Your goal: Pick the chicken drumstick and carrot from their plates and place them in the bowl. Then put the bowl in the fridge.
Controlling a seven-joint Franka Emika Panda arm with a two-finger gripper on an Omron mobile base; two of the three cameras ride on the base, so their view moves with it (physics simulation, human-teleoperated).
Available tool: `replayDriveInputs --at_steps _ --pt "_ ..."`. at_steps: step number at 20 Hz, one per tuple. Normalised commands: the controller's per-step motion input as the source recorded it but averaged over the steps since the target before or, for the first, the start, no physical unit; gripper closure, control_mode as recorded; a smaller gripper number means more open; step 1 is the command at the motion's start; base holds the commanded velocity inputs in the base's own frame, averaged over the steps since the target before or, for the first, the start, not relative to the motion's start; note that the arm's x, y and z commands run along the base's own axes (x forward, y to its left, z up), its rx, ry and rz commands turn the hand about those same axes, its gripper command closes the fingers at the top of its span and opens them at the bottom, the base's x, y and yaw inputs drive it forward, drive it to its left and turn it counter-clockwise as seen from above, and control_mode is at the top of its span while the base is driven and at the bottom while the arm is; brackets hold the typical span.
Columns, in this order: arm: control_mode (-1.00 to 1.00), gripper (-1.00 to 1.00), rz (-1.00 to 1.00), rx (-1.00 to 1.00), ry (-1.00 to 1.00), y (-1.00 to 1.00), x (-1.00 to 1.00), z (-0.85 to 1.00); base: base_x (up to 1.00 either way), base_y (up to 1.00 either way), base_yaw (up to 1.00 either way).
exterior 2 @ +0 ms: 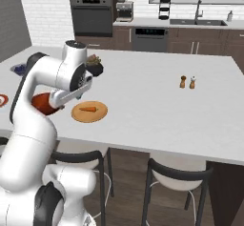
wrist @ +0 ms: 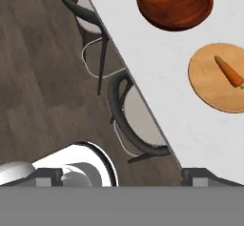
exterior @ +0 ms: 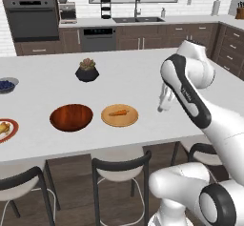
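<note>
One small, stiff carrot lies centre-frame on its wooden plate, likely light and best pinched mid-length by the gripper, whose jaws stand wide apart.

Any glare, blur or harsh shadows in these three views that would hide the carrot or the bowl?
Left base view: even, soft light; the bowl shows a glossy sheen, the carrot is small but distinct. Right base view: the arm covers most of the bowl. Hand view: sharp on the carrot, tilted framing, no glare.

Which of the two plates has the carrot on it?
The plain wooden plate right of the brown bowl holds the carrot. The red-rimmed plate at the far left holds the chicken.
</note>
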Motion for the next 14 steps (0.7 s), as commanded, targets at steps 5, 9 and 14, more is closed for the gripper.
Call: replayDriveInputs --at_steps 5,9,14 --pt "-1.00 -1.00 0.29 0.00 0.05 0.01 0.52 -0.12 0.00 0.00 0.00" --pt "-1.00 -1.00 0.26 0.00 0.03 0.01 0.48 -0.26 0.00 0.00 0.00" --pt "-1.00 -1.00 0.23 0.00 -0.03 0.03 0.41 -0.61 0.00 0.00 0.00"
